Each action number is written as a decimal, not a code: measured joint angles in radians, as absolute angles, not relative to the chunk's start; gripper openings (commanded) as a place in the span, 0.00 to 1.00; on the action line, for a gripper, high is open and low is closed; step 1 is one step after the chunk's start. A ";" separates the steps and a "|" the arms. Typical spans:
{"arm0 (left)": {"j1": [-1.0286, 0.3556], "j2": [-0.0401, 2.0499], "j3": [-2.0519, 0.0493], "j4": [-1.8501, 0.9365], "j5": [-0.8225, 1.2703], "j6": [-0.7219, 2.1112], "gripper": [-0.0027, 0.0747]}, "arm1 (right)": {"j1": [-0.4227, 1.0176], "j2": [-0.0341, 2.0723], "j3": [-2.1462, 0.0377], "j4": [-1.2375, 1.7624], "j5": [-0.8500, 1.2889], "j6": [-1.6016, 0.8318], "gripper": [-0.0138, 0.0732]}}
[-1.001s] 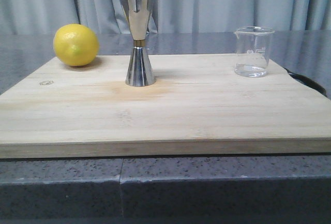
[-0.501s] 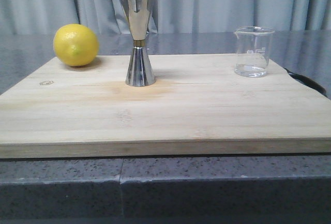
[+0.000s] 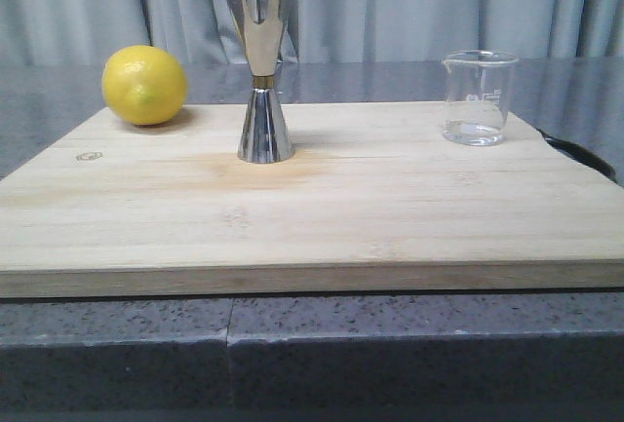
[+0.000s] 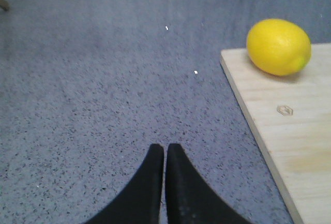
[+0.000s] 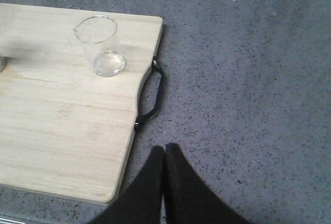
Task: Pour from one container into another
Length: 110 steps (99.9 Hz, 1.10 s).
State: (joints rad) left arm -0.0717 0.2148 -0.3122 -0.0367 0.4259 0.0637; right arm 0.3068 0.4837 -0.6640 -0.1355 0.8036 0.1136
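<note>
The clear glass beaker (image 3: 477,96) stands upright on the right rear of the wooden board (image 3: 312,208), a little liquid at its bottom; the right wrist view shows the beaker (image 5: 101,45) too. The shiny steel jigger (image 3: 261,69) with its gold waist band stands upright at the board's rear centre-left. Neither gripper appears in the front view. My left gripper (image 4: 165,149) is shut and empty over the grey counter, left of the board. My right gripper (image 5: 164,149) is shut and empty over the counter, just off the board's right edge.
A yellow lemon (image 3: 144,85) rests on the board's rear left corner, also the lemon (image 4: 279,46) in the left wrist view. A black handle (image 5: 151,97) sticks out from the board's right edge. Grey speckled counter (image 4: 103,89) surrounds the board; curtains hang behind.
The front view has shifted by a couple of pixels; the lemon, jigger and beaker stand where they were.
</note>
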 measured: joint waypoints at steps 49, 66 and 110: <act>-0.039 -0.005 0.003 -0.064 0.120 0.064 0.01 | 0.307 0.482 -0.664 -0.135 0.802 0.114 0.09; -0.043 -0.005 0.003 -0.071 0.051 0.064 0.01 | 0.307 0.482 -0.664 -0.135 0.802 0.114 0.09; -0.071 -0.005 0.003 -0.071 0.029 0.064 0.01 | 0.307 0.482 -0.664 -0.135 0.802 0.113 0.09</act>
State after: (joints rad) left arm -0.0713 -0.0055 0.0031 -0.0710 0.0290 0.0637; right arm 0.3068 0.4821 -0.6640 -0.1355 0.8019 0.1129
